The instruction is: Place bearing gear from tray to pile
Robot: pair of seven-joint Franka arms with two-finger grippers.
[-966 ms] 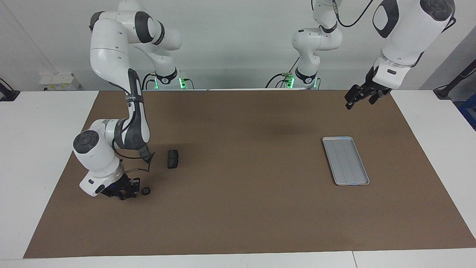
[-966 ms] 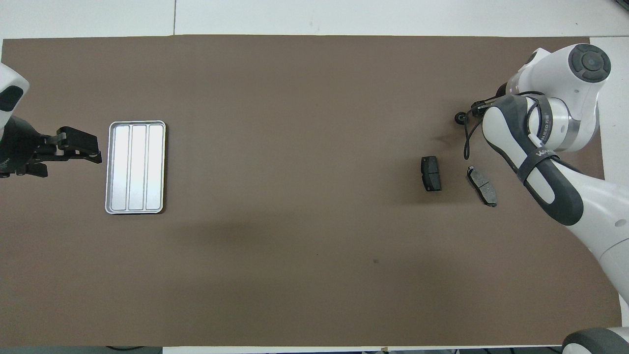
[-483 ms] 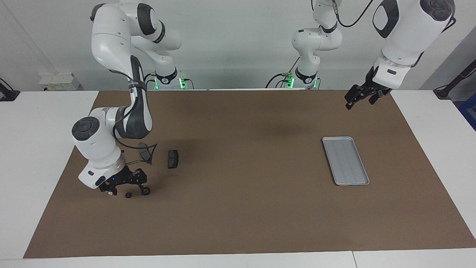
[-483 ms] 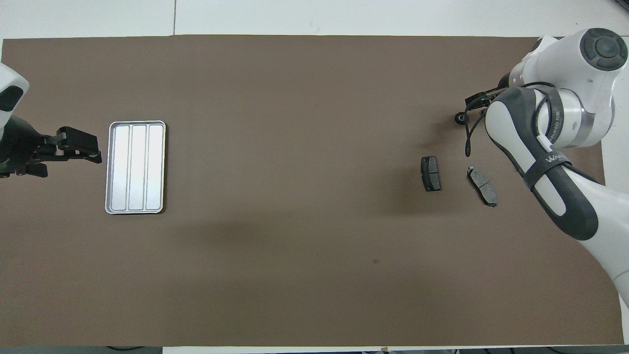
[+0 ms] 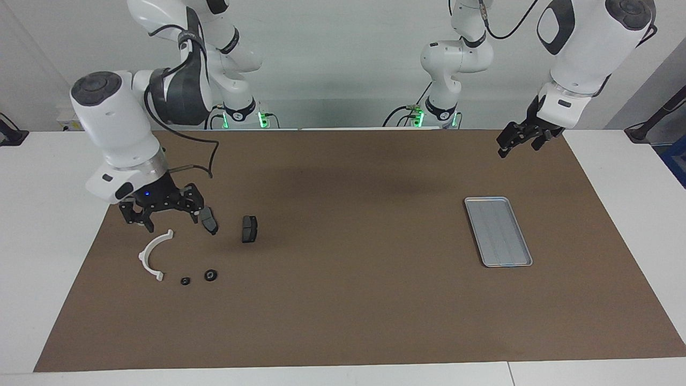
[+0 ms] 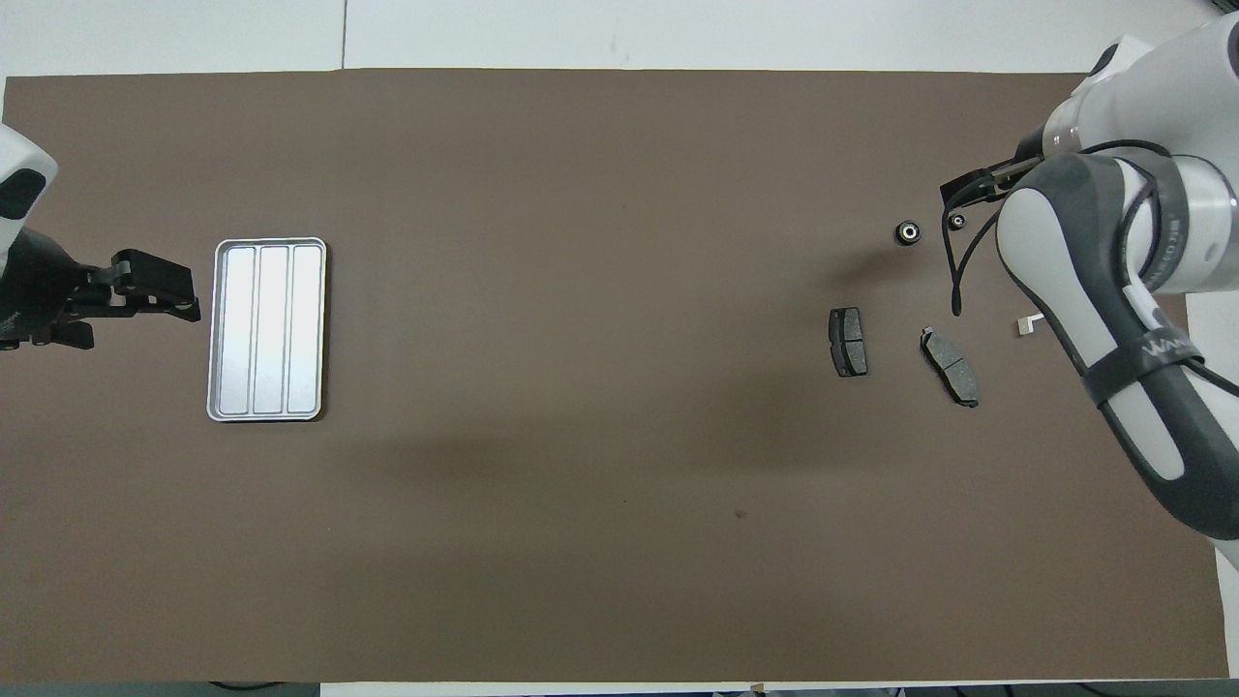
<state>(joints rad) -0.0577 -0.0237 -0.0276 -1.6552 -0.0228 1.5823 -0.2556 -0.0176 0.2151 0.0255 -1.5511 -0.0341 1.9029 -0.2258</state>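
Note:
The silver tray (image 5: 498,231) lies bare toward the left arm's end of the table; it also shows in the overhead view (image 6: 266,329). The pile lies toward the right arm's end: a white arc bracket (image 5: 153,256), two dark brake pads (image 5: 249,229) (image 5: 209,220) and two small black round bearing gears (image 5: 185,281) (image 5: 210,275). The gears also show in the overhead view (image 6: 957,222) (image 6: 907,231). My right gripper (image 5: 161,214) is open and empty, raised over the arc bracket. My left gripper (image 5: 519,143) is open and empty, raised beside the tray, and the left arm waits.
A brown mat (image 5: 343,321) covers the table, with white table edge around it. The right arm's forearm (image 6: 1113,319) hides most of the arc bracket in the overhead view; only one end of the bracket (image 6: 1026,325) shows there.
My right gripper has let go of the smaller black gear on the mat, opened and risen, moving nearer the robots. The white arc bracket is now uncovered. The left arm has not moved.

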